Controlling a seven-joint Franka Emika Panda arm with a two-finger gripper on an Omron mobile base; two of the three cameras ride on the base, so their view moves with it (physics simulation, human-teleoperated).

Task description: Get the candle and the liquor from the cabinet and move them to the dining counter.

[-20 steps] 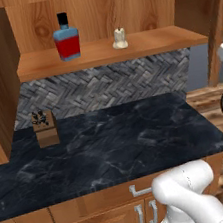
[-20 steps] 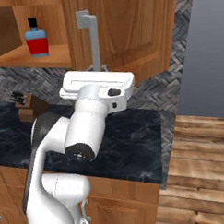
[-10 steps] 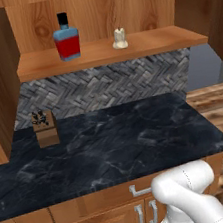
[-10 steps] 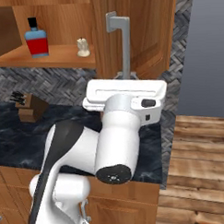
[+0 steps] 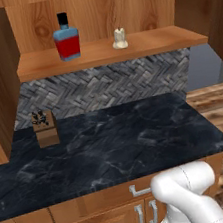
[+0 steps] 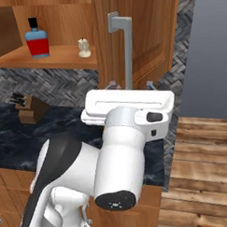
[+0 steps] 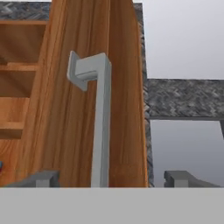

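Left to right on the open cabinet shelf (image 5: 173,38): the liquor (image 5: 66,38) stood near the left end, the candle (image 5: 119,38) near mid-shelf, well apart. Below, a knife block (image 5: 44,128) sat at the worktop's (image 5: 138,140) left rear. At right, the gripper (image 7: 111,177) faced the door's bar handle (image 7: 99,131), jaws spread wide and empty. The bottle was judged rigid, smooth and breakable, best taken across its flat sides; the candle light, best taken at its stem.

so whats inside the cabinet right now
On the cabinet shelf stand the liquor and, apart to its right, the candle. In the hand view the open door and its handle cover most of the interior; the shelves above cannot be judged.
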